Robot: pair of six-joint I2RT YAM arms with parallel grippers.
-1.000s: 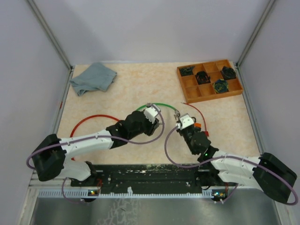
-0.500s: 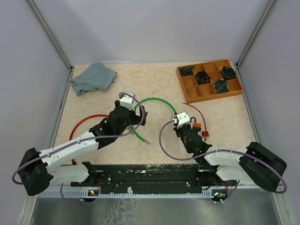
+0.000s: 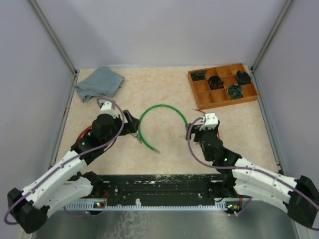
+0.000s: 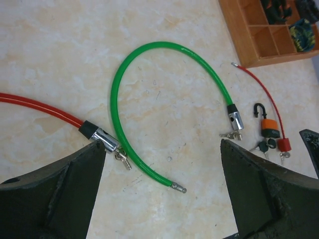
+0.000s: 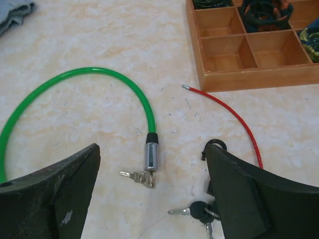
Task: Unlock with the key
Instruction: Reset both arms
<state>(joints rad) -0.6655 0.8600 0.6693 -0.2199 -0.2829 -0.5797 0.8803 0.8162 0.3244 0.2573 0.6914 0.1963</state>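
Observation:
The green cable lock (image 3: 164,106) lies in an arc mid-table, its pin end (image 4: 178,187) free and apart from its silver cylinder (image 5: 150,155). A small bunch of keys (image 5: 139,178) lies at the cylinder's mouth, also in the left wrist view (image 4: 230,135). My left gripper (image 3: 132,127) hovers open at the arc's left side, near the red lock's cylinder. My right gripper (image 3: 193,132) is open above the cylinder and keys (image 5: 152,152). Neither gripper holds anything.
A red cable lock (image 4: 40,105) with cylinder (image 4: 102,137) and keys lies left. An orange padlock (image 4: 269,127), black-headed keys (image 5: 199,211) and thin red cable (image 5: 224,107) lie right. Wooden compartment tray (image 3: 224,103) back right, grey cloth (image 3: 99,82) back left.
Both grippers let go of the green lock and opened. The left arm drew back to the left, the right gripper stayed about where it was. The pin end now lies free on the table.

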